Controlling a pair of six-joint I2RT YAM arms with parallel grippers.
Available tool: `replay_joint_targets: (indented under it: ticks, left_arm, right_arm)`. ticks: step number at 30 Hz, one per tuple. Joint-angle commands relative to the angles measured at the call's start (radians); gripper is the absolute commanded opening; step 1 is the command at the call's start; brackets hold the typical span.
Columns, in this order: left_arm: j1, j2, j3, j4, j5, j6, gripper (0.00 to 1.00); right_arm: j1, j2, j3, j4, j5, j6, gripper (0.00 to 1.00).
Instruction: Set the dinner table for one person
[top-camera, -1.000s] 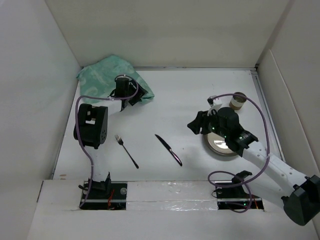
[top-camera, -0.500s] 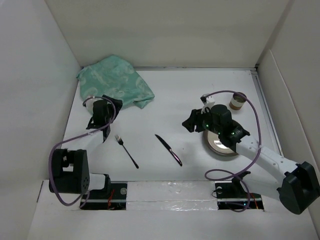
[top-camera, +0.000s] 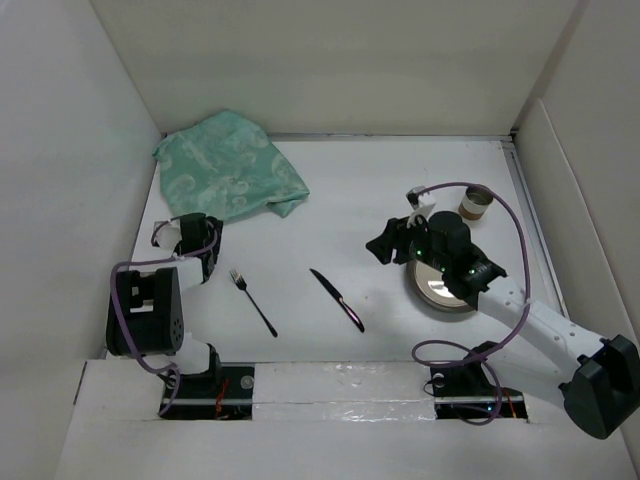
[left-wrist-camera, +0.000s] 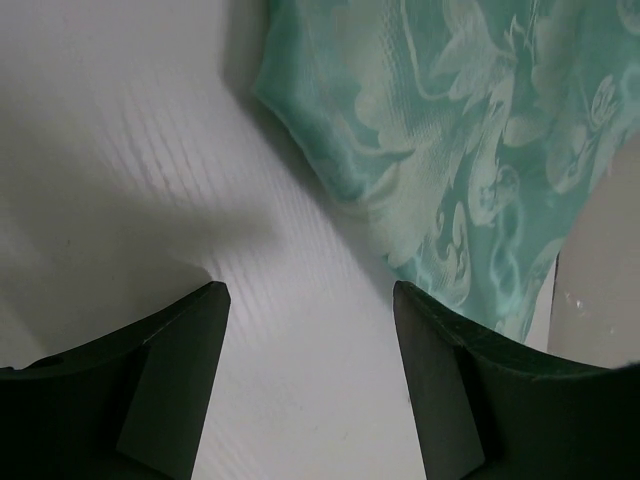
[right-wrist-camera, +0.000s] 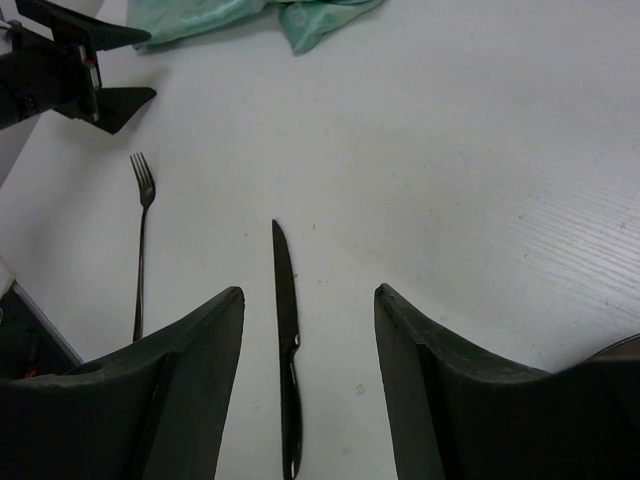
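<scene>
- The white counter (top-camera: 400, 180) is filling almost the whole top view, with upright white panels at its edges. The pieces of the setting are lying scattered across it, none arranged yet.
- The green patterned cloth (top-camera: 228, 165) is sitting bunched in the upper left of the frame, near the back corner. The step in hand looks to be getting this cloth spread flat as a placemat, which is not yet done.
- The left claw (left-wrist-camera: 307, 300) is hovering at the left of the frame, just below the cloth. Its jaws are standing wide apart and gripping nothing. In its wrist view only bare counter is showing between them, with the cloth's edge ahead.
- The right claw (right-wrist-camera: 308, 295) is hanging right of centre, jaws partly spread and empty.
- The plate (top-camera: 432, 292) is lying in the lower right, partly hidden under the right arm.
- A small round cup (top-camera: 476, 203) is standing just above the plate, apart from it.
- The knife (top-camera: 337, 299) and the fork (top-camera: 252, 301) are lying slanted in the lower centre, well apart from each other.
- The next move is probably calling for a pinch on the cloth's near edge, dragging it toward the centre so the plate can go on it.
</scene>
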Motion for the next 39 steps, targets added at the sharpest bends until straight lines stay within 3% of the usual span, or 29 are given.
replay_joint_targets:
  ticks: [1,7,14,16,17,18,19,20,21,22,24,26,29,30,32,35,37,38,39]
  left_arm:
    - [0.047,0.050,0.050,0.007,-0.031,-0.043,0.64]
    - [0.057,0.122,0.139,-0.060,-0.062,-0.052,0.63]
    - [0.057,0.195,0.165,-0.056,-0.041,-0.093,0.53]
    - [0.057,0.197,0.182,-0.059,-0.061,-0.083,0.41]
    - [0.057,0.194,0.186,-0.059,-0.066,-0.063,0.29]
    - [0.057,0.191,0.197,-0.059,-0.071,-0.055,0.26]
    - [0.057,0.182,0.203,-0.060,-0.072,-0.043,0.22]
    - [0.057,0.176,0.209,-0.060,-0.074,-0.027,0.09]
    - [0.057,0.171,0.235,-0.072,-0.081,0.005,0.05]
    - [0.057,0.163,0.249,-0.083,-0.087,0.019,0.03]
    - [0.057,0.145,0.299,-0.130,-0.115,0.077,0.00]
    - [0.057,0.139,0.312,-0.141,-0.126,0.088,0.00]
    - [0.066,0.123,0.315,-0.135,-0.126,0.134,0.00]
    - [0.066,0.120,0.312,-0.134,-0.124,0.144,0.00]
    - [0.066,0.123,0.312,-0.131,-0.106,0.151,0.00]
    - [0.066,0.134,0.285,-0.141,-0.057,0.120,0.00]
    - [0.066,0.131,0.269,-0.149,-0.046,0.111,0.13]
    - [0.066,0.131,0.252,-0.148,-0.039,0.112,0.26]
    - [0.066,0.126,0.240,-0.148,-0.037,0.114,0.32]
  right_arm:
    - [0.009,0.004,-0.007,0.059,-0.005,0.000,0.60]
    - [0.019,0.019,-0.007,0.071,-0.015,0.009,0.60]
    - [0.019,0.056,0.015,0.105,0.015,0.022,0.60]
    - [0.019,0.103,0.032,0.122,0.017,0.031,0.58]
    - [0.019,0.122,0.038,0.131,0.017,0.034,0.54]
    - [0.019,0.145,0.043,0.142,0.017,0.046,0.50]
    - [0.019,0.194,0.059,0.171,0.017,0.054,0.27]
    - [0.019,0.224,0.070,0.192,0.011,0.061,0.13]
    - [0.019,0.261,0.084,0.214,0.005,0.078,0.04]
    - [0.019,0.301,0.101,0.249,-0.015,0.085,0.00]
    - [0.029,0.477,0.197,0.315,-0.044,0.124,0.00]
    - [0.052,0.556,0.248,0.329,-0.040,0.153,0.00]
    - [0.098,0.709,0.367,0.369,0.006,0.201,0.35]
    - [0.110,0.749,0.403,0.375,0.047,0.213,0.52]
    - [0.132,0.880,0.533,0.351,0.080,0.242,0.59]
    - [0.154,1.005,0.665,0.285,0.144,0.291,0.61]
    - [0.166,1.093,0.756,0.254,0.175,0.318,0.62]
    - [0.175,1.114,0.780,0.249,0.175,0.336,0.62]
    - [0.175,1.149,0.818,0.242,0.175,0.342,0.61]
